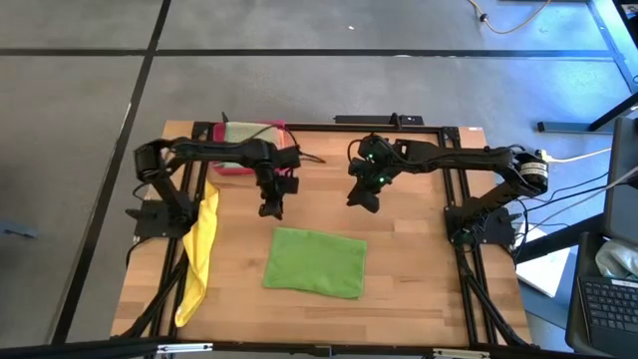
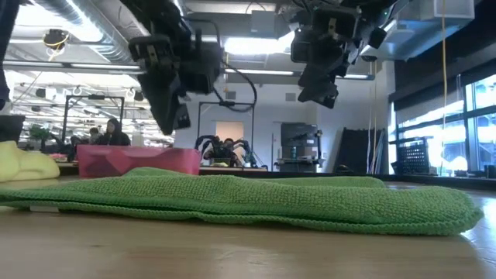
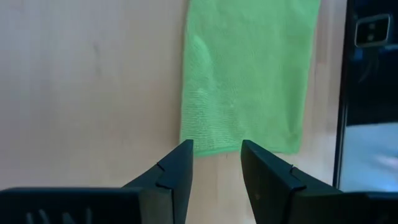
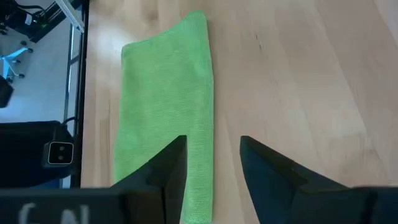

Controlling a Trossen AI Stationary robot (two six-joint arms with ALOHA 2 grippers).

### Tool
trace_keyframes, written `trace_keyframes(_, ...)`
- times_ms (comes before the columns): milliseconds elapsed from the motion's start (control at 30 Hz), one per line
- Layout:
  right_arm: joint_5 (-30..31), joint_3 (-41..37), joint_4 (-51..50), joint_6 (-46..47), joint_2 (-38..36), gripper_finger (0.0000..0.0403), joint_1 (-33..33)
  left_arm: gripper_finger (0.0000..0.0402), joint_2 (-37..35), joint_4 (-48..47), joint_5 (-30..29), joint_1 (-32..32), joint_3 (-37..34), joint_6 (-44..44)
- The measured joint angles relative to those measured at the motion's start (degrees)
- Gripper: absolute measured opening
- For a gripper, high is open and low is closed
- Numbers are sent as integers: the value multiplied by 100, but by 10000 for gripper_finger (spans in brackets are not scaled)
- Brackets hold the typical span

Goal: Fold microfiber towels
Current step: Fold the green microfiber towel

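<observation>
- The left end effector point(image 1: 271, 208) hangs above the tabletop point(image 1: 419, 269), past the far left corner of the green towel point(image 1: 316, 261); its two dark fingers point(image 3: 177, 174) stand apart with bare wood between them, released and grasping nothing.
- The right end effector point(image 1: 365, 199) hangs somewhat higher, past the towel's far right corner; its fingers point(image 4: 264, 168) are likewise parted and grasp nothing.
- From table height both end effectors, left point(image 2: 172, 108) and right point(image 2: 319, 87), show clear of the cloth, with open air beneath them.
- The green towel lies folded into a flat rectangle near the middle of the tabletop, towards the front edge, slightly skewed. In the low view it shows as a layered, low mound point(image 2: 256, 198).
- A yellow towel point(image 1: 200, 249) drapes along the left edge of the tabletop, crumpled and partly over the frame.
- A pink-red tray point(image 1: 246, 150) sits at the far left corner, under the left arm, with folded cloths point(image 1: 242, 134) inside, green and yellow showing; how many I cannot tell.
- Beyond the tabletop, a person point(image 2: 115, 133) sits far back in the room.
</observation>
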Motion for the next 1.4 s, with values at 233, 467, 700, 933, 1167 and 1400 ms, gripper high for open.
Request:
trace_keyframes(233,134,0,-4,141,2,152,0,126,630,-19,161,-12,-2,261)
trace_keyframes(467,196,0,-35,171,2,152,3,126,994,-9,447,-195,-2,396)
trace_keyframes(700,241,0,-47,269,2,152,7,126,1178,55,-342,-464,-2,562)
trace_keyframes(933,242,0,-50,292,2,152,8,126,1262,127,-485,-565,-2,491)
trace_keyframes(1167,244,0,-50,294,2,152,9,126,1262,185,-612,-572,-2,418)
trace_keyframes(1400,246,0,-50,294,2,152,9,126,1262,192,-569,-607,-2,133)
